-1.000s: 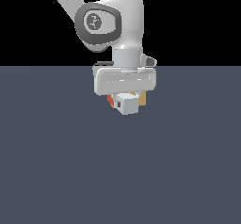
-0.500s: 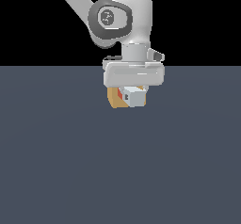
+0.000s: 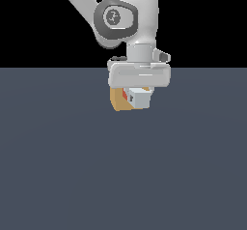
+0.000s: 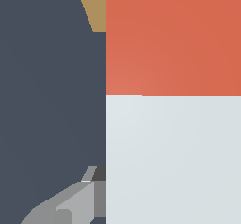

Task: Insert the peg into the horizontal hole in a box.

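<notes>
Jaws are clamping the peg (image 3: 136, 97) in the gripper (image 3: 138, 94) at upper centre — its red end is meeting the tan box (image 3: 117, 101); insertion does not seem begun.

The peg (image 4: 173, 100) is half red-orange, half pale grey-white, the two colours meeting in a straight line. The box (image 3: 117, 101) is plain tan-orange. The arm (image 3: 130, 21) is glossy white with a dark grey joint ring. The floor (image 3: 123, 176) is flat slate blue-grey under a black backdrop.
</notes>
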You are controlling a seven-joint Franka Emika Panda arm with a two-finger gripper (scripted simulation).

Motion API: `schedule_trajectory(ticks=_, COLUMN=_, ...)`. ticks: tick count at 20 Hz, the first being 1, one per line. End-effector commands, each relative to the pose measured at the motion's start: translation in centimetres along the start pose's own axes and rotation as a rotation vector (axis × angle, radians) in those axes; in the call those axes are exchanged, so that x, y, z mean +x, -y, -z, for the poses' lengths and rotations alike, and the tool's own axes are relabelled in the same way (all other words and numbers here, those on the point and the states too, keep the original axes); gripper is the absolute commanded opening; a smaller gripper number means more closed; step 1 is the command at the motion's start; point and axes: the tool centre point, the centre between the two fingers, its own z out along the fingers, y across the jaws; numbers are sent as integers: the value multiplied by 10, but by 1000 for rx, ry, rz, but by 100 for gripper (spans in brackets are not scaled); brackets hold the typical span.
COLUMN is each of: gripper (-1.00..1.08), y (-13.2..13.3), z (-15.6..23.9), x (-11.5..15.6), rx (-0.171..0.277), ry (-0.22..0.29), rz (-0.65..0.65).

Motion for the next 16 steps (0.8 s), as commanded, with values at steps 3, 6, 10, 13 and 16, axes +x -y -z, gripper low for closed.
schedule_trajectory(ticks=3, gripper=-100, y=-3, z=5, x=-1, rx=-8, ry=0, rz=-1)
schedule_trajectory(ticks=6, gripper=-100, y=-4, z=6, x=-1, rx=-9, ry=0, rz=-2)
schedule_trajectory(ticks=10, gripper=-100, y=-2, z=3, x=1, rx=-4, ry=-1, rz=-2)
schedule_trajectory(ticks=13, gripper=-100, y=-2, z=4, x=11, rx=-5, ry=-1, rz=-2)
schedule_trajectory(ticks=16, gripper=-100, y=-2, z=4, x=29, rx=-6, ry=-1, rz=-1)
